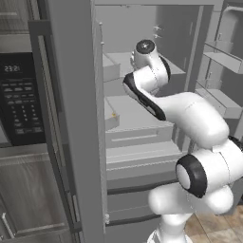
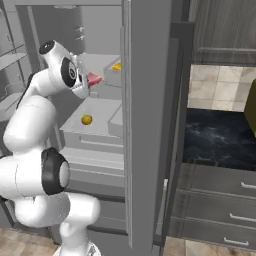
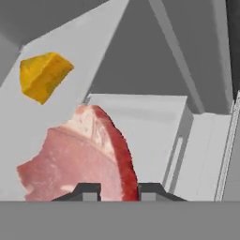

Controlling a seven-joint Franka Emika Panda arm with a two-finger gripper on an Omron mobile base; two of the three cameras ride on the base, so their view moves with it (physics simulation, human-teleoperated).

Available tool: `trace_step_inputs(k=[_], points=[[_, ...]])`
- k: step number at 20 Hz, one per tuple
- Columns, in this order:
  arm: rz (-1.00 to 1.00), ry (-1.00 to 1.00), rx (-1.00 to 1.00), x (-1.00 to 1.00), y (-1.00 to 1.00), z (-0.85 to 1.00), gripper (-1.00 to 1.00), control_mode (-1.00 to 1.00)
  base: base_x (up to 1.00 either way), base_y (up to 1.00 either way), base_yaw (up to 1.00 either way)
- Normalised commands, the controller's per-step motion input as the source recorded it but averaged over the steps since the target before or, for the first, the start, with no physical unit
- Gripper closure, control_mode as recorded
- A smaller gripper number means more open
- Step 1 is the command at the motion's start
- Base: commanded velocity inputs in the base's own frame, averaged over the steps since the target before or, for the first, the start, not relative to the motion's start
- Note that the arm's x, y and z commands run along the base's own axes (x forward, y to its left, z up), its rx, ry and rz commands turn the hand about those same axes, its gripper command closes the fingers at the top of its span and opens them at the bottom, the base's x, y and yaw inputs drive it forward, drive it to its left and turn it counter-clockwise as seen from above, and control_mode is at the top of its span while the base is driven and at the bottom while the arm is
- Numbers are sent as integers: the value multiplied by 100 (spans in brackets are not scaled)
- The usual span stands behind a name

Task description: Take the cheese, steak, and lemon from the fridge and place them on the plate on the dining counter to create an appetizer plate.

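My gripper is shut on the steak, a pinkish-red slab with a darker red edge that stands up between the finger tips. In the right base view the steak sticks out of the gripper, lifted off the shelves inside the open fridge. The cheese, a yellow-orange wedge, lies on a pale upper shelf beyond the steak; the cheese also shows from the right. The lemon sits on the wide shelf below the gripper.
The fridge's open doors flank the arm on both sides. A black microwave is set in the cabinet to the left. A black marble-look counter over grey drawers lies to the right.
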Motion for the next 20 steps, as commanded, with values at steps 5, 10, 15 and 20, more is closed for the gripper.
trace_step_inputs(k=[5,10,15,20], points=[[0,-29,7,-100,-19,-3,100,-100,0,0,0],[-1,-14,6,-100,-26,0,100,-100,0,0,0],[-2,-7,3,-100,-26,0,100,-100,0,0,0],[-3,0,2,-80,-18,0,100,100,-20,-3,-1]])
